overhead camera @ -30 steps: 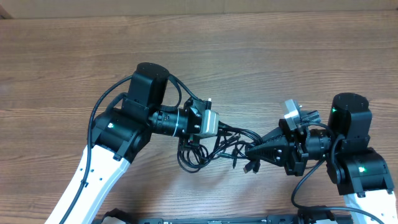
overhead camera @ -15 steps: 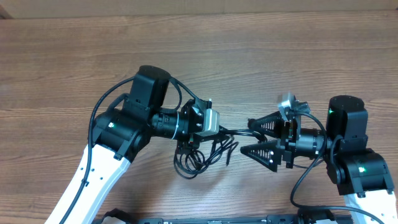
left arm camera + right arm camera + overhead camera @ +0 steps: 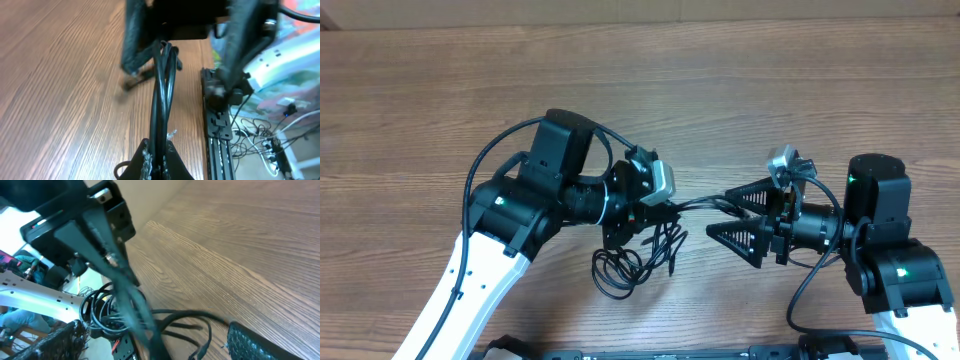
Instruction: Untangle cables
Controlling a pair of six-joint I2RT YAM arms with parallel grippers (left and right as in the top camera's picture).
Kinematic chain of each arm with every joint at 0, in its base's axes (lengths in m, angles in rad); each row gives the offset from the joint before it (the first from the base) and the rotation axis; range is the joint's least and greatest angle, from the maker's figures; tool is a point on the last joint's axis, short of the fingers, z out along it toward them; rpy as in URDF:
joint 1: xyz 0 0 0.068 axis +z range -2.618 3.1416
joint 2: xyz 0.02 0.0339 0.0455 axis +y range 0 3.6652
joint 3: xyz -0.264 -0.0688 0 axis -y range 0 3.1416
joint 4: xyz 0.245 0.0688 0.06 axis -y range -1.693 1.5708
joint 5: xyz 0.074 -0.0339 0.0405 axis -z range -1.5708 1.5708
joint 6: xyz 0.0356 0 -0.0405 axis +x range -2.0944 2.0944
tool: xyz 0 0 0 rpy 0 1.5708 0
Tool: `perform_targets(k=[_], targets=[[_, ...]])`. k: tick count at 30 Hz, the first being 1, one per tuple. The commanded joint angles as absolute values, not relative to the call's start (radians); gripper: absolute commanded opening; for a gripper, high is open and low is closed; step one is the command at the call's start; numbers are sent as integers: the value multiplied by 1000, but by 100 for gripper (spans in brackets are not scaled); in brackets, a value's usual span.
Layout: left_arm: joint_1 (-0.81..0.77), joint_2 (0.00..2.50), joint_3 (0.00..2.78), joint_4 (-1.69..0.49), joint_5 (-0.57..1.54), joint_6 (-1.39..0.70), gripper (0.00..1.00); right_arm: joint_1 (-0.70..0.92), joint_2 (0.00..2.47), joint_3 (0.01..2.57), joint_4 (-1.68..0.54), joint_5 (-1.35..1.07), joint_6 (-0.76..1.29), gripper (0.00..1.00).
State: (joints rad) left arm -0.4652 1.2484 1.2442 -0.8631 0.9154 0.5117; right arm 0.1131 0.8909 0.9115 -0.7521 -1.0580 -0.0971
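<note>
While the left gripper clamps the cables, strands slack left-to-right, right gripper spread apart, loops below

A brown wood-grain table lies under even, soft light, with a pale strip along its far edge and blurred, colourful clutter beyond its near side.

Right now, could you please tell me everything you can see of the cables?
The cables are thin, black and rubbery-looking. The left gripper is shut on a bundle of strands. Below it, loose tangled loops hang above the wooden table. A few strands stretch rightward to the upper finger of the open right gripper; whether they touch it is unclear.
</note>
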Motion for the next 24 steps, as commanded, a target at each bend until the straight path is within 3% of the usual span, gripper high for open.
perform_targets(k=[1,5,11,19,22,24], targets=[[-471,1250,1254,-848,884,378,4,118,886,927,-743,-1093,-94,91],[-472,1250,1254,-865,892,350,4,118,887,927,-743,-1092,-94,96],[-472,1250,1254,-939,895,283,4,118,887,927,-791,-981,-116,87],[-471,1249,1254,-993,891,223,4,118,887,927,-922,-969,-359,83],[-471,1249,1254,-986,891,143,4,118,887,927,-978,-970,-457,75],[-471,1249,1254,-986,890,110,4,118,887,927,-989,-970,-481,63]])
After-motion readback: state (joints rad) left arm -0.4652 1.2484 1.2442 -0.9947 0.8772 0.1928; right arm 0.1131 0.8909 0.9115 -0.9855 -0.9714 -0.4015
